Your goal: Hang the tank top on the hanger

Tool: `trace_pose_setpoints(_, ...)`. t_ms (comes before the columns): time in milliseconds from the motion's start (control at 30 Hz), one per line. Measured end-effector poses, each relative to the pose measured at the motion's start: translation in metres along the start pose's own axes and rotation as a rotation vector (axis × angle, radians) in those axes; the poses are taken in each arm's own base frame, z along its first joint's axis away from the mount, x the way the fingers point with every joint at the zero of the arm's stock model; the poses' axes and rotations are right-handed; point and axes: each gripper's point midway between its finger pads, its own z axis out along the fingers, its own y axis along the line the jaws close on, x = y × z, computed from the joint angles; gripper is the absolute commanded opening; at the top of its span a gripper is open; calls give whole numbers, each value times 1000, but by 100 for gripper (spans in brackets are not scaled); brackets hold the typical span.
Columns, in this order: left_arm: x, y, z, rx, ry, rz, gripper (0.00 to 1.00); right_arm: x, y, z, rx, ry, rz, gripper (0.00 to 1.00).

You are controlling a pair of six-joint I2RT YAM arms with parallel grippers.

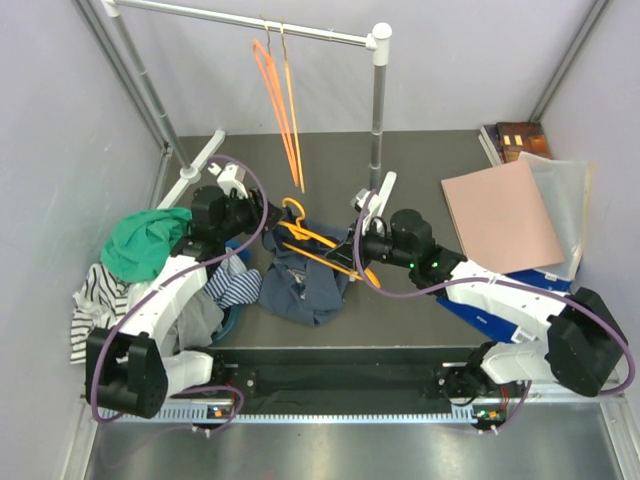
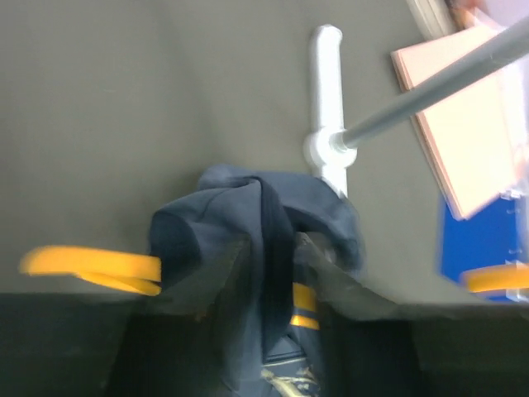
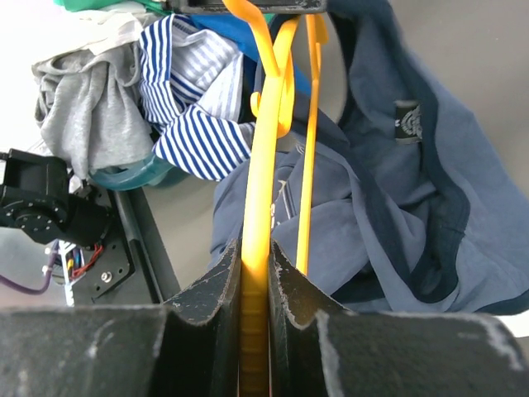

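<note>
Grey tabletop (image 1: pixel 400 325), pale walls (image 1: pixel 60 120); striped cloth (image 3: pixel 190 99) in blue tub (image 3: pixel 124 176); right gripper (image 3: pixel 256 252) clamped on amber plastic hanger (image 3: pixel 264 165), left gripper (image 2: pixel 273 248) astride navy tank top (image 2: pixel 207 215), grip unclear.

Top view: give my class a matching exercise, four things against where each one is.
Things:
1 tank top
2 yellow hanger
3 orange hanger
4 green garment

Places:
a hung on the rail
b clamped in the right gripper
c far left of the view
d lying under the yellow hanger

Pairs: 1-d, 2-b, 3-a, 4-c
</note>
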Motion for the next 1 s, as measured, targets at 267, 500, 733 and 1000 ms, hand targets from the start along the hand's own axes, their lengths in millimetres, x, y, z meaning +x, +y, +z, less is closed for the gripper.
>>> trace_pose_setpoints(267, -2, 8, -7, -51, -25, 25, 89, 5, 0, 6, -20, 11, 5, 0)
trace_pose_setpoints(500, -15, -6, -28, -23, -108, 66, 86, -2, 2, 8, -30, -32, -3, 0)
trace_pose_setpoints(733, -18, -9, -40, -34, -137, 96, 75, -14, 2, 10, -26, -80, -6, 0)
trace_pose_setpoints(1000, -13, -37, -55, 24, -173, 162, 79, -18, 1, 16, -36, -108, -9, 0)
